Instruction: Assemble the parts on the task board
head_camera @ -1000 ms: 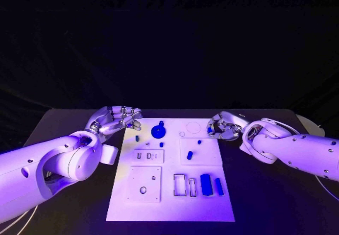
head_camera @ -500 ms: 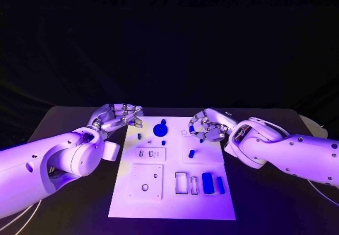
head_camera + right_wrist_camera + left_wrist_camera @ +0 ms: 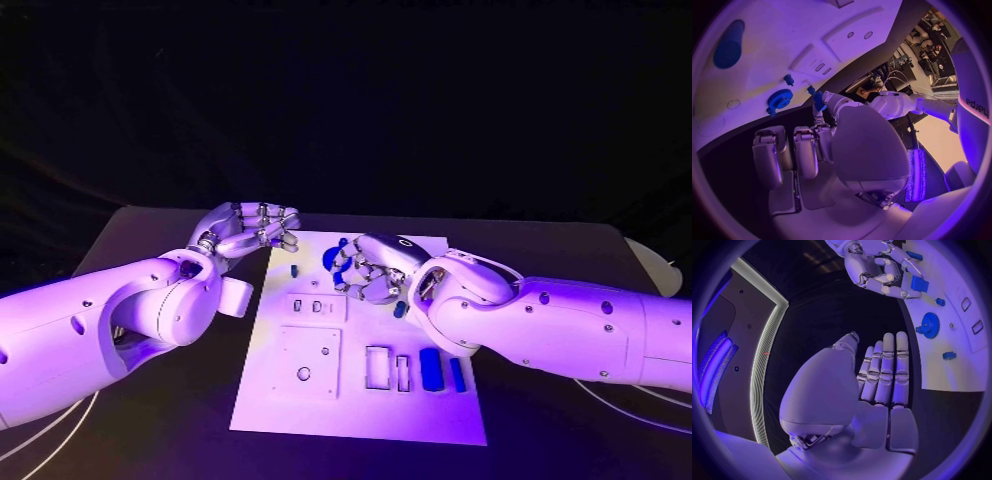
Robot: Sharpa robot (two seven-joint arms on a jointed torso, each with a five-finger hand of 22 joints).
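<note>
Task board [image 3: 361, 400], the white plate, is seen lying along the middle of the black table [image 3: 130, 250], its long sides running from the near edge toward the far edge. Over its far half the right hand [image 3: 372, 272] is held, fingers curled downward above the plate; something is most likely pinched in them. The left hand [image 3: 253, 228] is kept just beyond the board's far left corner, fingers straight and close together, with nothing in them. A blue gear [image 3: 929, 324] is found standing on the board near its far edge, between the two hands, partly hidden by the right hand from the head view. Two long blue bars [image 3: 431, 369] are seen lying side by side near the board's right edge, in its near half, well apart from both hands. A small blue peg [image 3: 294, 270] is seen close to the far left corner, just beside the left hand's fingertips.
</note>
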